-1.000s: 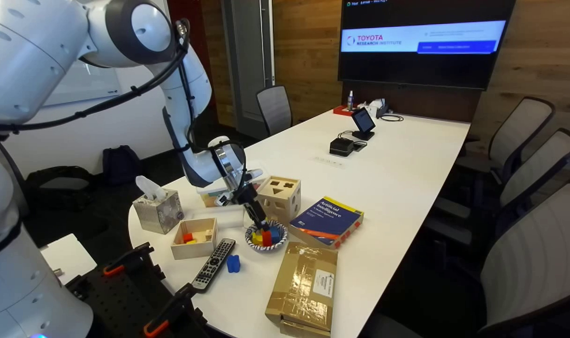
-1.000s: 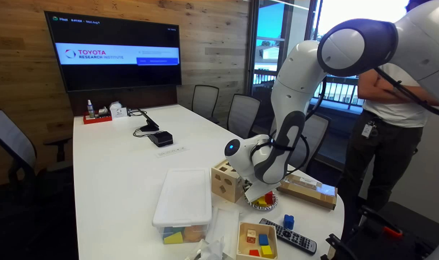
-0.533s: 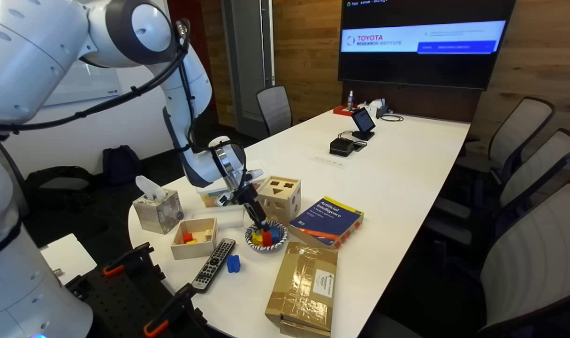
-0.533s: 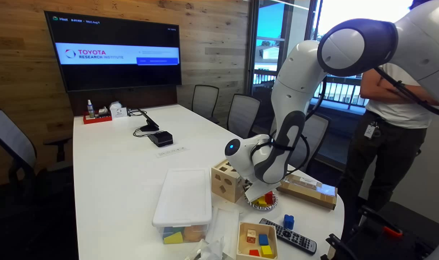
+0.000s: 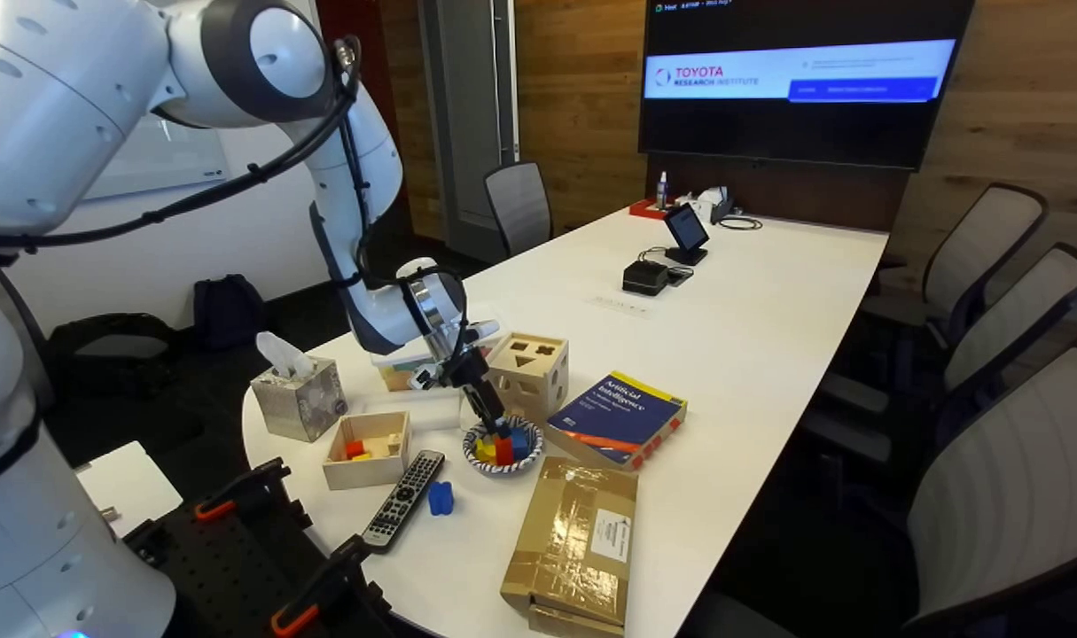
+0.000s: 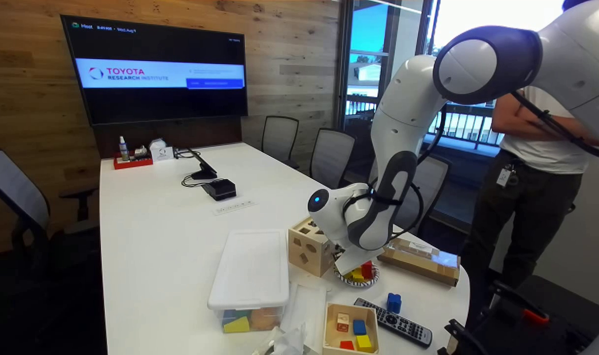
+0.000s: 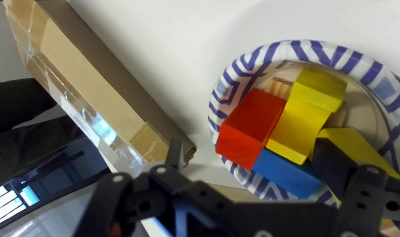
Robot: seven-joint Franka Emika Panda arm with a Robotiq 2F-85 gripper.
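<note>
In an exterior view, a taped cardboard box lies nearest on the right; to its left, a loose blue block sits beside a remote on the white worktop. Just beyond, a patterned bowl holds a red block, yellow blocks and a blue brick; the raised rim presumably keeps them from sliding off. The claw hangs at a slant over this heap, fingers spread wide and grasping nothing; whether a fingertip touches a block, I cannot tell. To the left, a shallow wooden tray likely does the same job for other blocks. Close behind the bowl stands a wooden shape sorter, a thick book lying flat to its right. The worktop runs far back, past mesh chairs and a small tablet, towards a big screen on a wood-panelled wall.
</note>
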